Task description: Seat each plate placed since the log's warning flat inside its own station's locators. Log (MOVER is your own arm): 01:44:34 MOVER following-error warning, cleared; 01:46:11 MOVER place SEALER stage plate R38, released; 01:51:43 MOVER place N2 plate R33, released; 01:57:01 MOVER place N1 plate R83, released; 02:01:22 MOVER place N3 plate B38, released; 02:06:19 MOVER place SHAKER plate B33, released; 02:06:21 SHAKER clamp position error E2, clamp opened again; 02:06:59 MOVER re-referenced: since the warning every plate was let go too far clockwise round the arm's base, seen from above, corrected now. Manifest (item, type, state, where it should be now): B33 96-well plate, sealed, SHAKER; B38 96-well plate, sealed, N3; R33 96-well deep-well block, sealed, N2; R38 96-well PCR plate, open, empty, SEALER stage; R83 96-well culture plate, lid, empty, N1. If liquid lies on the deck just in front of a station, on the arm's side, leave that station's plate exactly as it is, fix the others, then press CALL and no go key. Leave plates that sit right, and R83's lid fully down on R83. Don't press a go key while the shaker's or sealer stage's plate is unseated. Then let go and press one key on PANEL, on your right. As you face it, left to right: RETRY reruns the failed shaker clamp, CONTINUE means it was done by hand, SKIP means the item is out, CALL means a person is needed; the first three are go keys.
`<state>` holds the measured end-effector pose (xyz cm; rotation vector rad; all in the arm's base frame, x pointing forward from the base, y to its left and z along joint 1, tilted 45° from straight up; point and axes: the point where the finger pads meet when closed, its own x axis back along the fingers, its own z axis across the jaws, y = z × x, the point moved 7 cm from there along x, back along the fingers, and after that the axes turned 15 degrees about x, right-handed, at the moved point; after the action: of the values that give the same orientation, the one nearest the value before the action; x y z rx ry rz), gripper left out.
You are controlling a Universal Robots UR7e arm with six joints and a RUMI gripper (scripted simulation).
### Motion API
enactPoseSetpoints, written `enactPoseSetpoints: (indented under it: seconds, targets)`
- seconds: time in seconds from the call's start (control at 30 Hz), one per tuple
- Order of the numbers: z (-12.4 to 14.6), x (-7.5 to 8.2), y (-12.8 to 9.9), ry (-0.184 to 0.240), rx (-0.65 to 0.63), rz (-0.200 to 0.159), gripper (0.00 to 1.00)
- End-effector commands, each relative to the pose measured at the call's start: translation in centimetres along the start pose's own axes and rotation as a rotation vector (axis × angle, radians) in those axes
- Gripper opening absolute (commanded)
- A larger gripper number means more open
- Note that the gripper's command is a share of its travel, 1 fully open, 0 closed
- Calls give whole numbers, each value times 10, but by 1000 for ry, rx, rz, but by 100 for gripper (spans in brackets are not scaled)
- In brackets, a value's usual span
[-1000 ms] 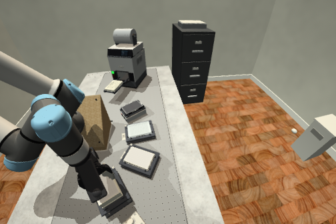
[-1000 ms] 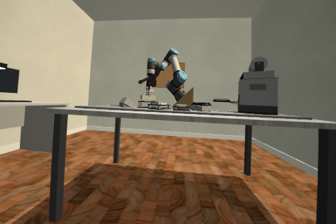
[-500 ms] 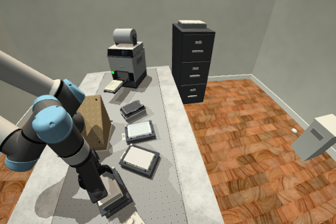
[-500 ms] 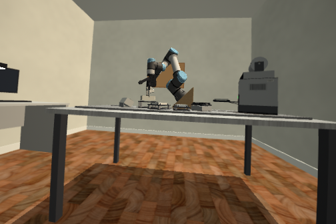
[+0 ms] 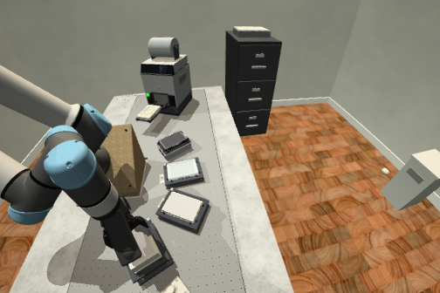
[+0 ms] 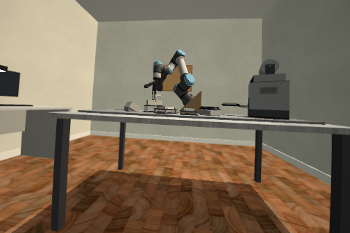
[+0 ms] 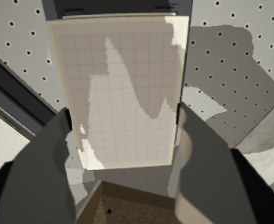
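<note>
My gripper (image 7: pixel 124 106) is shut on a beige sealed plate (image 7: pixel 119 90) and grips it by its long sides. In the top view this plate (image 5: pixel 147 255) is at the nearest station, over a dark base (image 5: pixel 153 269), turned a little against the base's edges. I cannot tell whether it rests on the base or hangs just above it. Further along the deck are a cream lidded plate (image 5: pixel 182 207) skewed on its dark nest, a white well plate (image 5: pixel 182 170), a dark plate (image 5: pixel 175 142), and a pale plate (image 5: pixel 148 112) at the sealer's mouth (image 5: pixel 167 83).
A brown wedge-shaped block (image 5: pixel 127 160) stands left of the row, close to my arm. A small grey wedge-shaped box (image 6: pixel 131 106) sits at the near end of the deck. A black filing cabinet (image 5: pixel 253 81) stands beyond the table.
</note>
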<state>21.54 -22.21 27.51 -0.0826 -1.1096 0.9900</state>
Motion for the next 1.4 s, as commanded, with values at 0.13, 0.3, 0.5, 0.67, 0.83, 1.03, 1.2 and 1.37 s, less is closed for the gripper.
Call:
enactPoseSetpoints:
  seconds: [0.13, 0.3, 0.5, 0.67, 0.83, 1.03, 1.2, 1.37]
  targets:
    - [0, -3, 0, 0, 0, 1, 0]
    - [0, -4, 0, 0, 0, 1, 0]
    - [0, -5, 0, 0, 0, 1, 0]
    - [0, -5, 0, 0, 0, 1, 0]
    - [0, -5, 0, 0, 0, 1, 0]
    - [0, -5, 0, 0, 0, 1, 0]
    - [0, -5, 0, 0, 0, 1, 0]
    - [0, -5, 0, 0, 0, 1, 0]
